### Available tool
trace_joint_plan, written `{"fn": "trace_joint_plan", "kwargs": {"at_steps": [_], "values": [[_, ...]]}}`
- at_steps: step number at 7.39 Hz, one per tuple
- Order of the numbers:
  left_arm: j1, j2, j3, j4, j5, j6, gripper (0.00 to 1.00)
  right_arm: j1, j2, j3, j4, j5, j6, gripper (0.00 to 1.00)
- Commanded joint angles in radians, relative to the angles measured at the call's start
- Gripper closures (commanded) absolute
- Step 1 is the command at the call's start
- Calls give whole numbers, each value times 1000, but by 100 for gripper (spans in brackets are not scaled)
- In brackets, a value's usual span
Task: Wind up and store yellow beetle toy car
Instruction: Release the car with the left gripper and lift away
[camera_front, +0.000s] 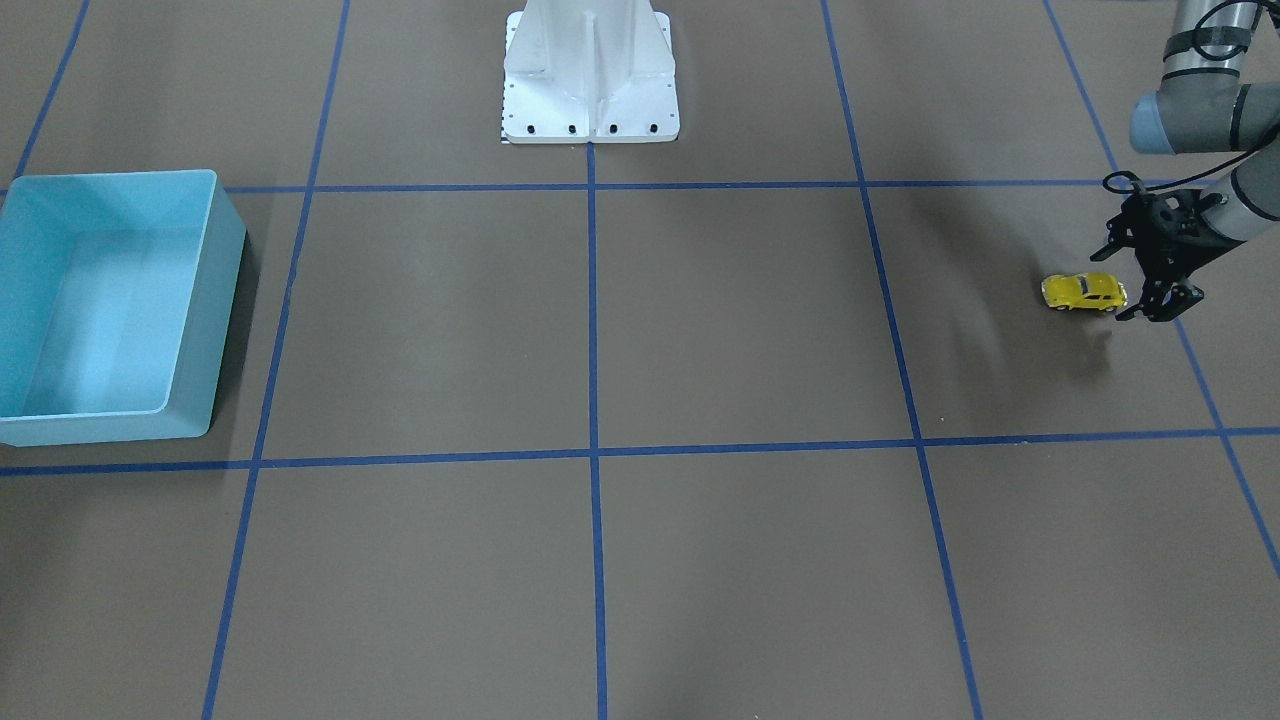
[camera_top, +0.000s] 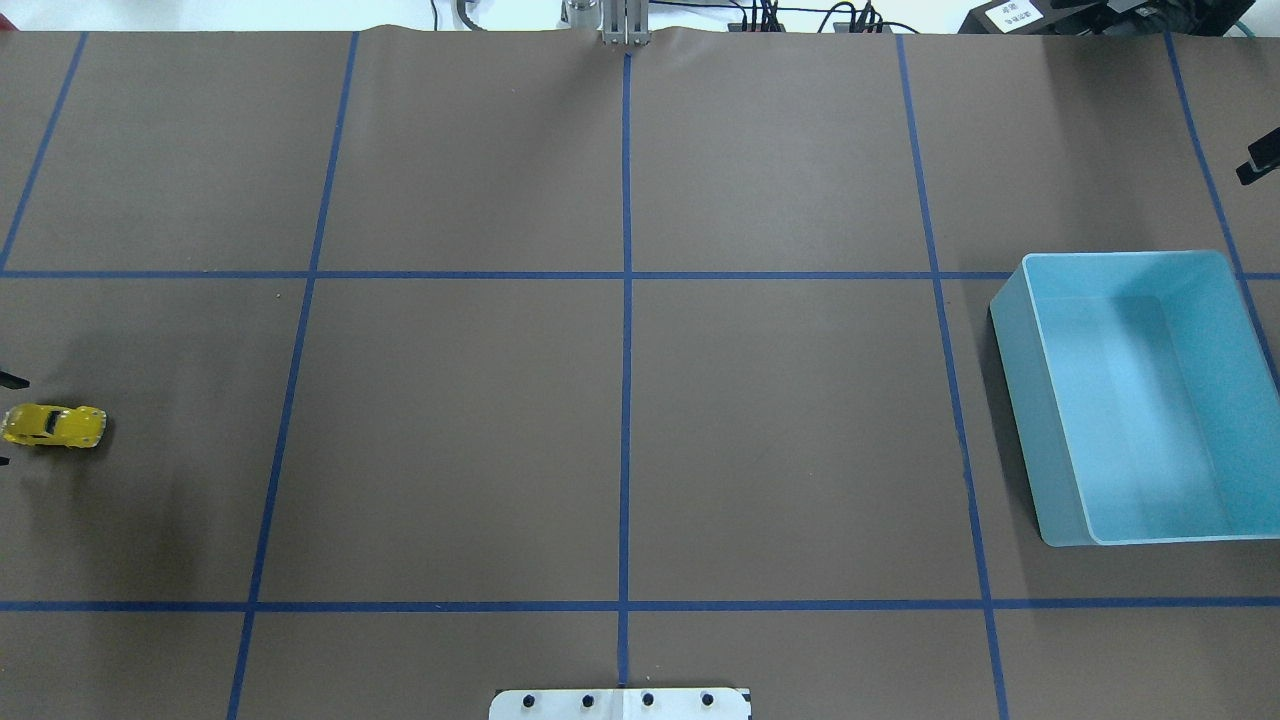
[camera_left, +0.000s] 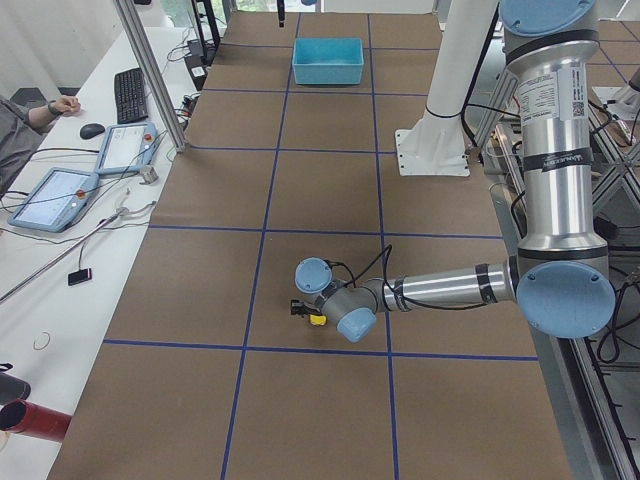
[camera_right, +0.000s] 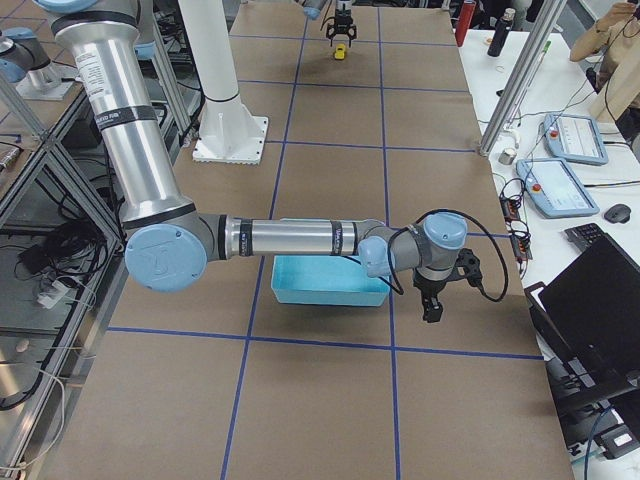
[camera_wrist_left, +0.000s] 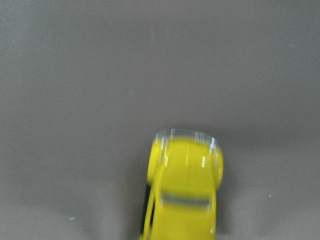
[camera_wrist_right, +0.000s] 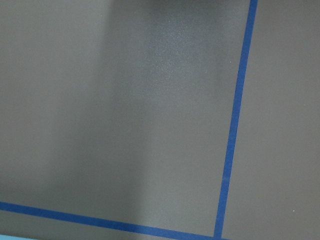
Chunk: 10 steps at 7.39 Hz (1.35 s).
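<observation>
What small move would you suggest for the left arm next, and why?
Probably keep the left gripper's open jaws clear of the toy car so it can roll away; the car sits on the table just ahead of them, just released.

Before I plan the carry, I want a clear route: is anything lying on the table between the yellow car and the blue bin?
Nothing visible. The yellow car sits at the robot's left end by the open left gripper, the blue bin at the right end. Only bare brown table with blue tape lines lies between them.
</observation>
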Motion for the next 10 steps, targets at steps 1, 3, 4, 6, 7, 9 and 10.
{"fn": "trace_joint_plan", "kwargs": {"at_steps": [1,3,4,6,7,9,10], "values": [[-2,4,0,-1,0,0,0,0,0,0,0,0,0,0],[-17,3,-6,-1,0,0,0,0,0,0,0,0,0,0],[-22,3,-10,-1,-1,-6,0,0,0,0,0,0,0,0],[-23,1,-23,11,0,-18,0,0,1,0,0,0,0,0],[-23,-1,-35,11,0,-97,0,0,1,0,0,0,0,0],[-14,-11,-69,18,9,-311,0,0,0,0,0,0,0,0],[-11,-26,-76,39,11,-401,0,0,0,1,0,0,0,0]]}}
